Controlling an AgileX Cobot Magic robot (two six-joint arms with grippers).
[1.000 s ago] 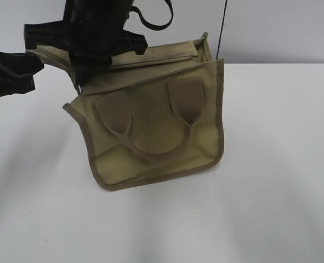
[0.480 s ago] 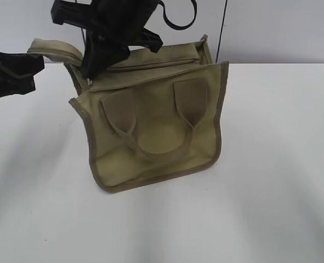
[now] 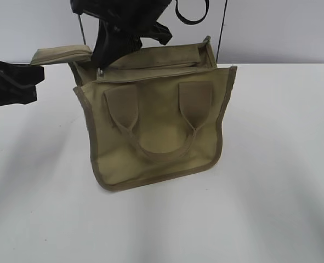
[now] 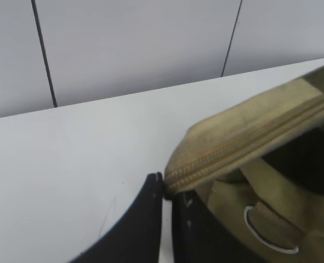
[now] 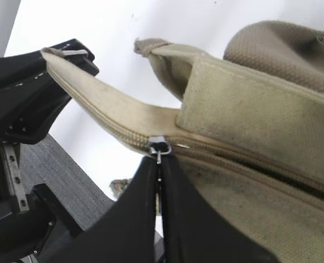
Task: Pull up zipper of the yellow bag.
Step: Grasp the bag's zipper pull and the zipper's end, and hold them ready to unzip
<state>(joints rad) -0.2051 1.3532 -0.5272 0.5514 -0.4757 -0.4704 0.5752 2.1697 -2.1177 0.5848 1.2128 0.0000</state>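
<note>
Now mid-pull: right gripper point(image 5: 159, 164) pinched shut on zipper point(image 5: 159, 148); left gripper point(image 4: 164, 189) clamps tape end of yellow bag point(image 3: 156, 131). Next: draw slider along remaining tape, keeping it taut.

no readable text, labels, brands, numbers or signs in any view

A white table point(image 3: 271, 164) fills the lower part of the exterior view, with soft grey shadows across it. Behind the table rises a pale grey wall point(image 3: 282, 27), split by thin dark vertical seams point(image 4: 44, 55). Beside the table's edge lies a dark grey surface point(image 5: 68, 181), possibly flooring.
</note>
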